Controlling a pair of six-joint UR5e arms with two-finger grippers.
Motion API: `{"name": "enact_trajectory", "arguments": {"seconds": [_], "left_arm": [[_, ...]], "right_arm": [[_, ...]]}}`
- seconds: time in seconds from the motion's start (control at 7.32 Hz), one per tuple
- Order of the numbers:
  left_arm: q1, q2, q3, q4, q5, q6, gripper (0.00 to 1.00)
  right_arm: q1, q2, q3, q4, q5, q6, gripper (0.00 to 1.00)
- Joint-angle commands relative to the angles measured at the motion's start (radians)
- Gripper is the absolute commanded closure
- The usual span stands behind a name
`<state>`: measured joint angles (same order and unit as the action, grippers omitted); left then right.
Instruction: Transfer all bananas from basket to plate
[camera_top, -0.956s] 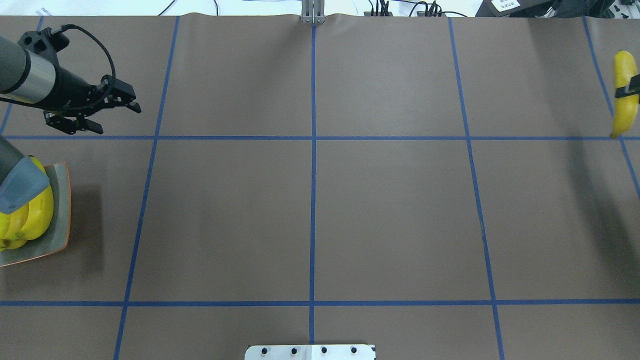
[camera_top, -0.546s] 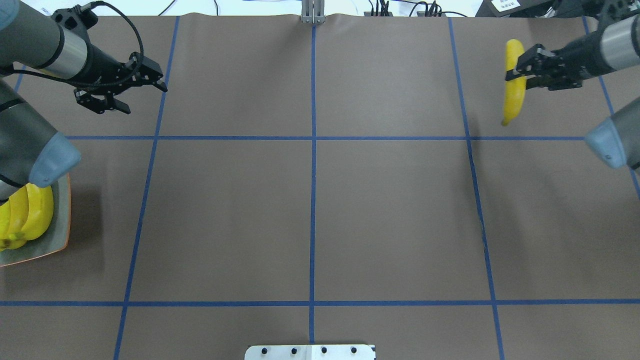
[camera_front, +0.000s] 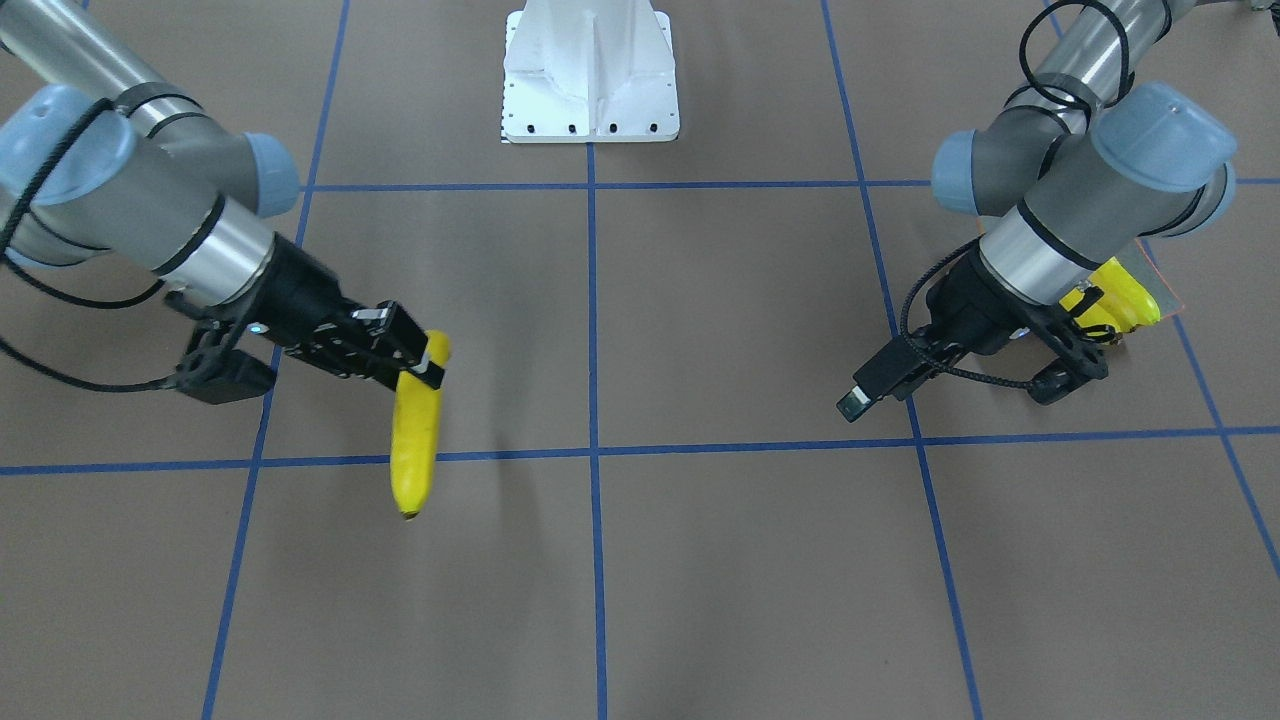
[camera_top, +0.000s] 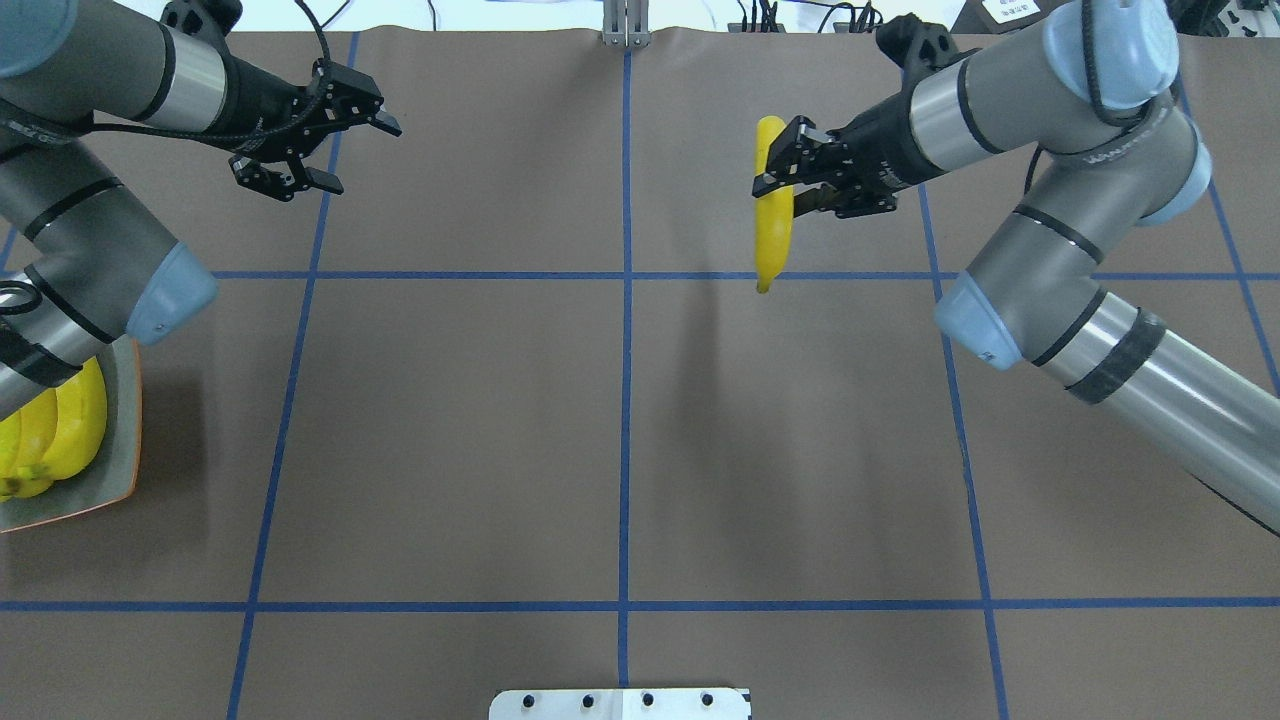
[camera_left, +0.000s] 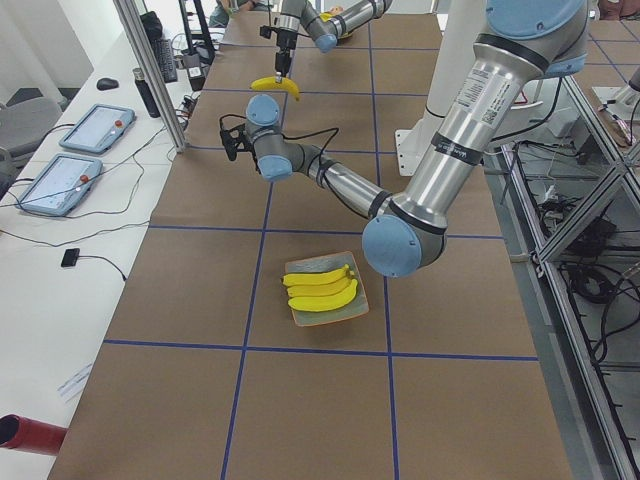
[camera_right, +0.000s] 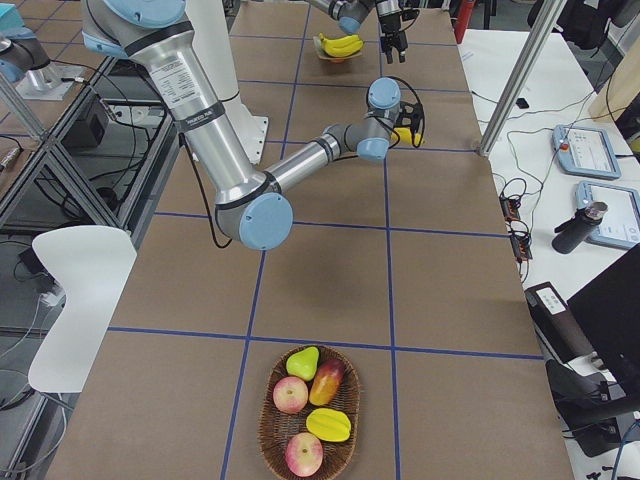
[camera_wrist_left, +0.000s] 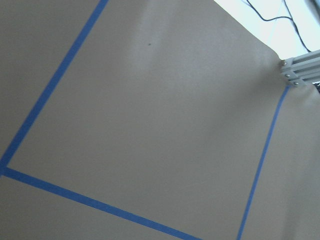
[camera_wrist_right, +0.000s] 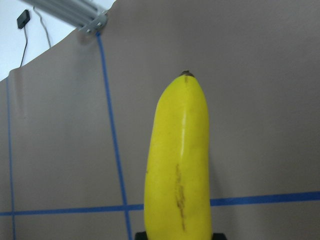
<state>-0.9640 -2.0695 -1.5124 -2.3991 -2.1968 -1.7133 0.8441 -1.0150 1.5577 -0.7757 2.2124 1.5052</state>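
Brown table (camera_top: 450, 450), blue tape grid (camera_top: 625, 400)

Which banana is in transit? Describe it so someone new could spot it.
Start at the brown table with its blue tape grid: far half, just right of the centre line in the overhead view. There the right gripper is shut on a banana that hangs tip-down. Unlike the bananas on the plate at the left edge, it is alone and off the table.
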Motion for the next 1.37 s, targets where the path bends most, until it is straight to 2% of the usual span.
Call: {"name": "enact_trajectory", "arguments": {"seconds": [0.0,0.27,0.68,0.96,1.23], "left_arm": [[0.018,-0.052,0.041,-0.087,-0.035,-0.086,0.0],[0.037,-0.089,0.047,-0.161,-0.04,-0.146,0.0],[0.08,-0.089,0.116,-0.415,-0.038,-0.206,0.01],[0.096,-0.089,0.12,-0.561,-0.035,-0.303,0.01],[0.111,-0.101,0.12,-0.624,-0.034,-0.327,0.01]], "right_arm": [[-0.121,0.047,0.03,0.004,-0.122,0.02,1.0],[-0.167,0.091,0.033,0.006,-0.135,0.02,1.0],[-0.181,0.119,0.03,0.103,-0.137,0.048,1.0],[-0.181,0.119,0.028,0.159,-0.138,0.087,1.0],[-0.191,0.119,0.033,0.173,-0.137,0.095,1.0]]}}
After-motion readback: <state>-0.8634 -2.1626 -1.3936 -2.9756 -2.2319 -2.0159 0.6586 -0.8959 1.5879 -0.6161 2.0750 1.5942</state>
